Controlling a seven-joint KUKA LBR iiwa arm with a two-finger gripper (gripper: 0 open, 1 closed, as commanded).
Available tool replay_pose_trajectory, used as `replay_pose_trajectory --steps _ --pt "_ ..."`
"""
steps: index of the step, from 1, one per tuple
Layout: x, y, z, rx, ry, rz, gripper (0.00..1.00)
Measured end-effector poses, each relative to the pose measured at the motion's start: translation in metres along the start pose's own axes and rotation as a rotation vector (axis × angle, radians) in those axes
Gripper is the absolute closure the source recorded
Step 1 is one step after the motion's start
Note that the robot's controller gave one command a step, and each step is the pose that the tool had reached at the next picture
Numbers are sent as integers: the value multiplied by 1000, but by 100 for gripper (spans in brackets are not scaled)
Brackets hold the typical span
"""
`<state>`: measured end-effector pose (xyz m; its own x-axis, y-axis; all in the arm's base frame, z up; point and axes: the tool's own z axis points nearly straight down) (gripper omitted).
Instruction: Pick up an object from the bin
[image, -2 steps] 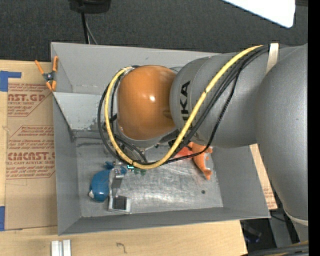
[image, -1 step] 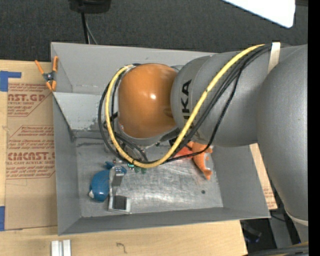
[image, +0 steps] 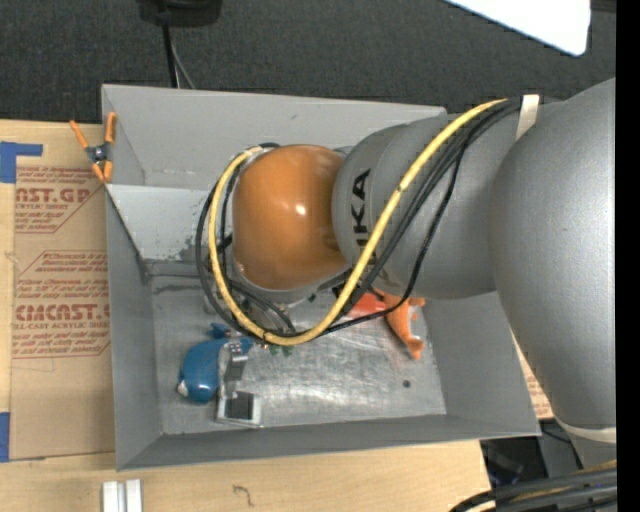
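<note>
1. Sitting low in the near-left part of the bin (image: 128, 330), the gripper (image: 237, 385) is just right of a blue rounded object (image: 198, 372).
2. Gripper state: cannot tell. Its tip is seen from above and the view doesn't resolve how wide it is. Nothing is visibly held.
3. The blue object is a smooth oval lump lying on the bin floor. Its long axis runs roughly far-to-near in the view, with the top leaning slightly right. Both ends are rounded, so it has no clear pointing end. It looks to be touching the gripper's left side or a hair off it; I can't say which.
4. A small blue scrap (image: 218, 330) lies just beyond the blue object, near the cables (image: 214, 250).
5. An orange elongated piece (image: 407, 328) lies at the right of the floor, well apart from the gripper. Its upper end is hidden under the arm (image: 450, 200) and its tapered end points near-right.
6. The orange wrist cover (image: 285, 220) sits over the middle of the bin and hides the floor beneath it.
</note>
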<state>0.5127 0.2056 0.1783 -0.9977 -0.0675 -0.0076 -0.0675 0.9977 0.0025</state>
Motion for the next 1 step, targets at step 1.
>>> replay_pose_trajectory --steps 1 --pt "8 -20 89 -13 -52 -139 100"
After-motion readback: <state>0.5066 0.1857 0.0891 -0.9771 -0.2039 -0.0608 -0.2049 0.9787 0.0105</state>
